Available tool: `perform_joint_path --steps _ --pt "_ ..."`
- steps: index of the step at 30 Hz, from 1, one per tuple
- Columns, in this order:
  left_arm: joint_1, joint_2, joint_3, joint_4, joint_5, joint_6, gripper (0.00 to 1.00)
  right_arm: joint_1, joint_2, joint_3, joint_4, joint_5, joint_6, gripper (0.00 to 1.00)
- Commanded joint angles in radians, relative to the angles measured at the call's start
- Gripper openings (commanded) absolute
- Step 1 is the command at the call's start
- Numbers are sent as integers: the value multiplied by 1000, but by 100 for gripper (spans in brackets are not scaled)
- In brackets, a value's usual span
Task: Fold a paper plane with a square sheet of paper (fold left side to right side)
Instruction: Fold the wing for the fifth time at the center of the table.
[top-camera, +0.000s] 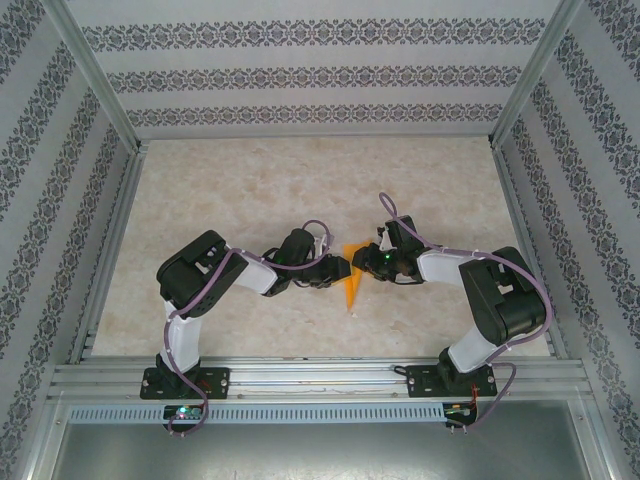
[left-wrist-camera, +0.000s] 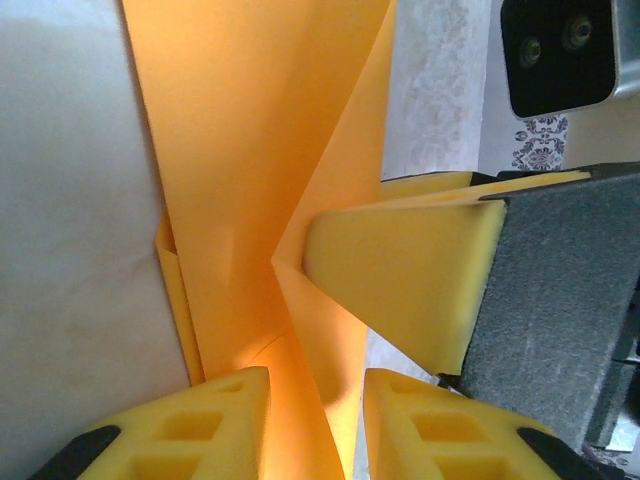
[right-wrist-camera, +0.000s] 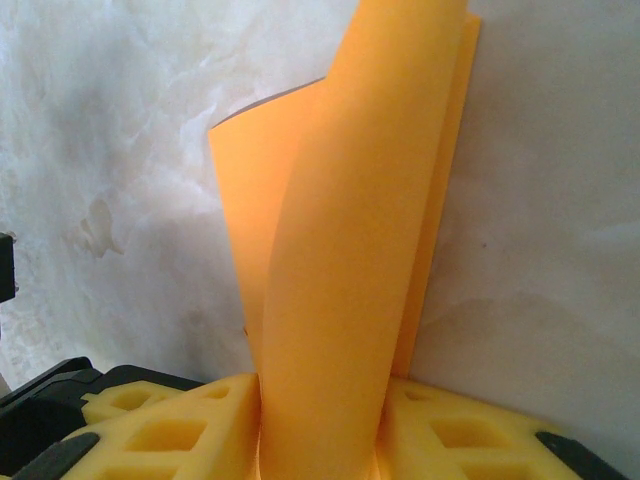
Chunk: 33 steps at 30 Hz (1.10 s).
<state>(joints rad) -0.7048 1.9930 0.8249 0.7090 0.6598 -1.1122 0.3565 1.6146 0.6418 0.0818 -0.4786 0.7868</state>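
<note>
Right gripper (right-wrist-camera: 322, 395) clamps the partly folded paper plane (right-wrist-camera: 340, 250), which stands up from between its jaws. Left gripper (left-wrist-camera: 317, 385) straddles the same paper; whether it grips cannot be told.

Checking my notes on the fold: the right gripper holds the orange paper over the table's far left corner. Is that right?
Not quite. The right gripper does hold the orange paper, but near the middle of the table, not its far left corner, as the top external view shows.
</note>
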Motion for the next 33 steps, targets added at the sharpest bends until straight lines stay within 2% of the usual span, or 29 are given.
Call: perform_joint_path --steps 1,10,24,33 --pt "-27 35 22 51 31 -25 32 31 66 -1 17 38 -19 37" --pt "-38 50 37 62 38 -34 31 33 67 -1 17 40 -19 37" --pt "-36 34 14 73 -4 -33 3 33 61 -2 15 43 -19 37" --pt "-12 -27 -28 37 -38 2 0 33 62 1 7 44 -23 37"
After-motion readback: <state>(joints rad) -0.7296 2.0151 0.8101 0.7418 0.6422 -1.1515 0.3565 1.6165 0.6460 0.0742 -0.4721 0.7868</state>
